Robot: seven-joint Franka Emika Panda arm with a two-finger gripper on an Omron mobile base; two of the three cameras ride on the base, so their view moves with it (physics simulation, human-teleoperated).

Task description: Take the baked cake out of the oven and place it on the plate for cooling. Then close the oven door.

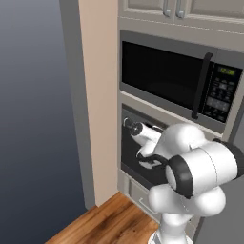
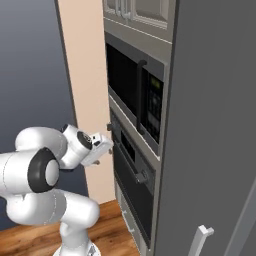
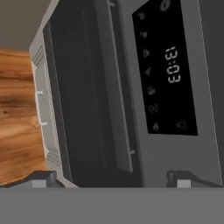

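While the gripper [image 3: 111, 178], fingers spread, faces the oven door [image 3: 87, 96] below the microwave [image 1: 176, 78], apparently shut, a misaligned approach could slip off the handle [image 3: 113, 87].

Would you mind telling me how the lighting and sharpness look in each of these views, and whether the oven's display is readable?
Left base view: flat, even rendered light, no glare on the microwave. Right base view: same soft light, the oven door reads nearly black, slightly soft edges. Hand view: rolled sideways, the oven close, its display legible, the dark glass without reflections.
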